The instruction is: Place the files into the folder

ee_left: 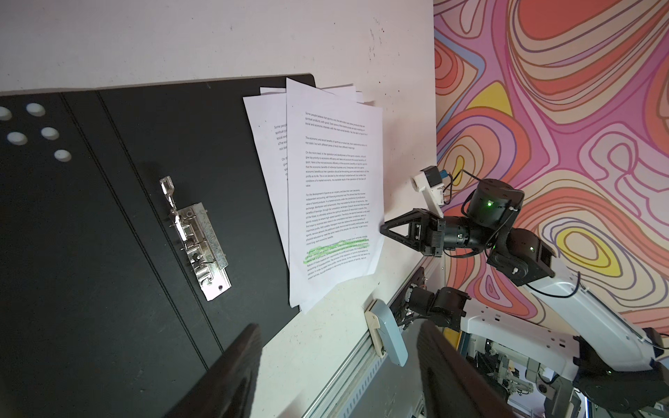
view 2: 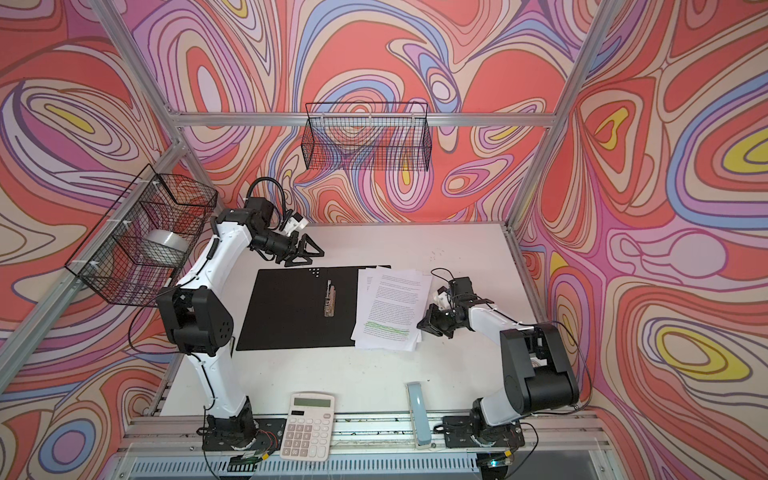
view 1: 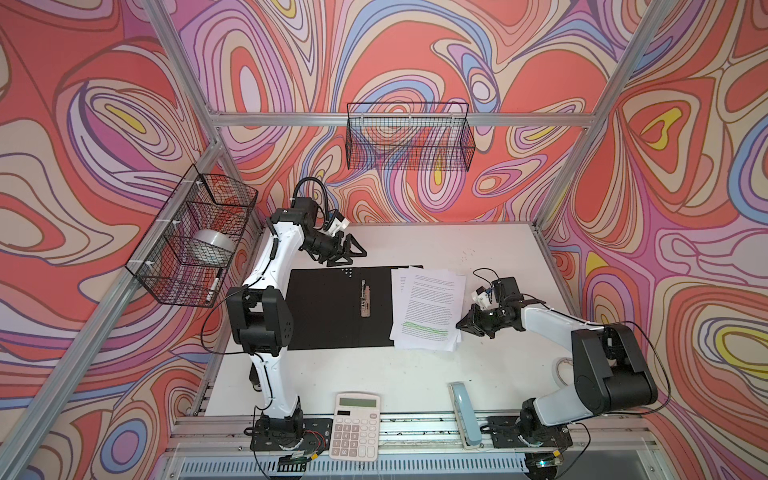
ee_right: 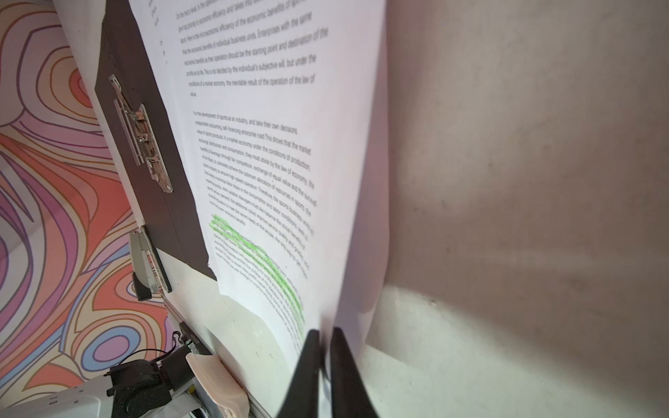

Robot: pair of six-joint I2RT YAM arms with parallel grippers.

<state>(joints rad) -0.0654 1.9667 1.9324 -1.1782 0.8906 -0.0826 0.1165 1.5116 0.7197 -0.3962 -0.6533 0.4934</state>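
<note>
Nearest us, we saw a white calculator point(view 1: 355, 426) and a pale blue stapler point(view 1: 465, 415) at the front edge of the table point(view 1: 498, 257). Farther in, the right end effector point(view 1: 459, 325) was closed on the right edge of the files point(view 1: 428, 307), which lay fanned partly over the right side of the open folder point(view 1: 328, 307), black inside up. Beyond it, the left end effector point(view 1: 355, 255) hovered with jaws apart.

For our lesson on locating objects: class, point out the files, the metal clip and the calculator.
files point(view 1: 428, 303): in a top view, middle of the top sheet.
metal clip point(view 1: 365, 301): in a top view, middle of its bar.
calculator point(view 1: 354, 434): in a top view, on its keypad.
</note>
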